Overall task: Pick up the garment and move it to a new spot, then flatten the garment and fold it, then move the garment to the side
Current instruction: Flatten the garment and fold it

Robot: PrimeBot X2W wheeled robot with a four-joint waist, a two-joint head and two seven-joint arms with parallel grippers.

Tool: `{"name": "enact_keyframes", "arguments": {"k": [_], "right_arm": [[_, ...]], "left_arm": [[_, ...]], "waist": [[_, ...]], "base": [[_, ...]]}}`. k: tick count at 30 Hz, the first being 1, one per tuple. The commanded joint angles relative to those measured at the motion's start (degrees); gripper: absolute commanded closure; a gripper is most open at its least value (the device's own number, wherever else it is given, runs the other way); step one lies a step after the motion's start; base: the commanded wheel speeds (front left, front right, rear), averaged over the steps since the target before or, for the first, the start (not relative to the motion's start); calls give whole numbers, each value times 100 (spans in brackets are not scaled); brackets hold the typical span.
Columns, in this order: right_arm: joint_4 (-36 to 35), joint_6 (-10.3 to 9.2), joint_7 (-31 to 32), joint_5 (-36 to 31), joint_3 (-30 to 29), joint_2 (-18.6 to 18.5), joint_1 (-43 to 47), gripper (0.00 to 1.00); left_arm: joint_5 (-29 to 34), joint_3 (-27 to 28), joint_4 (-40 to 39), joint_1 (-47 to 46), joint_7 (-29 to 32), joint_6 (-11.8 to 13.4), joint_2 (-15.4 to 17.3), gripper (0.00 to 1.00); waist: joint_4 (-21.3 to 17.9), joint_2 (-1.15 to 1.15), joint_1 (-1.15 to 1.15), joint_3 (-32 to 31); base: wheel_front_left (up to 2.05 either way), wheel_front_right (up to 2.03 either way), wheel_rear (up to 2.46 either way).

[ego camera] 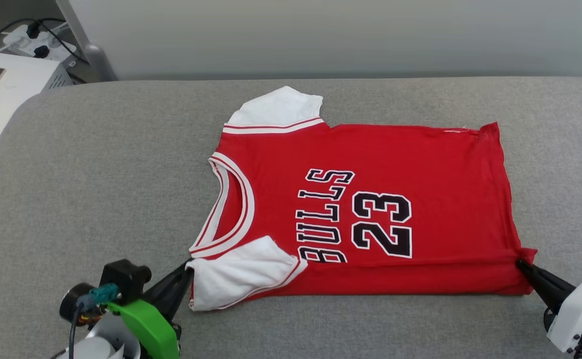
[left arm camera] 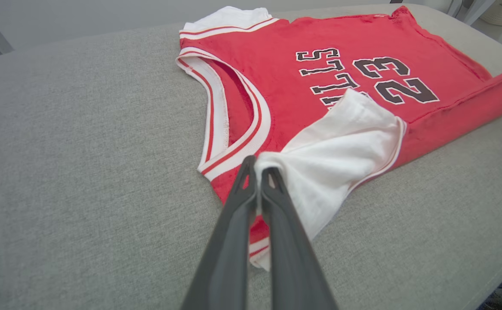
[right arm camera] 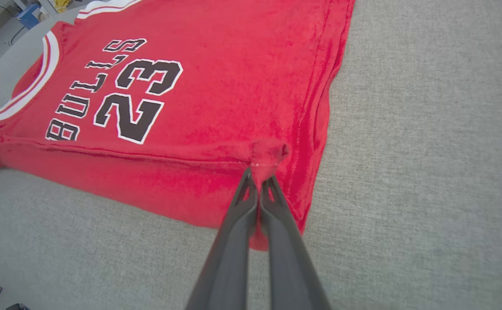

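While folding the garment, spread face-up across the worktop, pinched white sleeve at seven o'clock in closed left jaws and hem corner at four o'clock in closed right jaws. Judged mid-fold; next needed both corners carried evenly toward twelve o'clock.

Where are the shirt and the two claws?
garment (ego camera: 395, 149), head view, plain red front.
left gripper (left arm camera: 259, 168), left wrist view, fingertips on white sleeve.
right gripper (right arm camera: 258, 178), right wrist view, fingertips on hem corner.

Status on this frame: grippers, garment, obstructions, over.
Left gripper shut on white sleeve. Right gripper shut on hem corner. Garment flat, print up, on grey surface. Nothing blocking.
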Motion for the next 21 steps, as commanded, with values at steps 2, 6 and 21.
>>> {"name": "enact_keyframes", "arguments": {"k": [2, 6, 21], "right_arm": [[-56, -4, 87, -50, -120, 45, -167, 100], [-96, -4, 247, -118, -320, 111, -364, 100], [46, -4, 508, -342, -531, 370, -1018, 100]], "left_arm": [[162, 9, 147, -395, 48, -131, -68, 100], [283, -30, 550, -1091, 122, -333, -163, 100], [330, -421, 1890, -2677, -158, -542, -480, 100]], "waist": [[-99, 0, 0, 229], [-176, 0, 0, 484], [-324, 0, 0, 1224]], "base": [[0, 0, 0], [0, 0, 0], [0, 0, 0]]}}
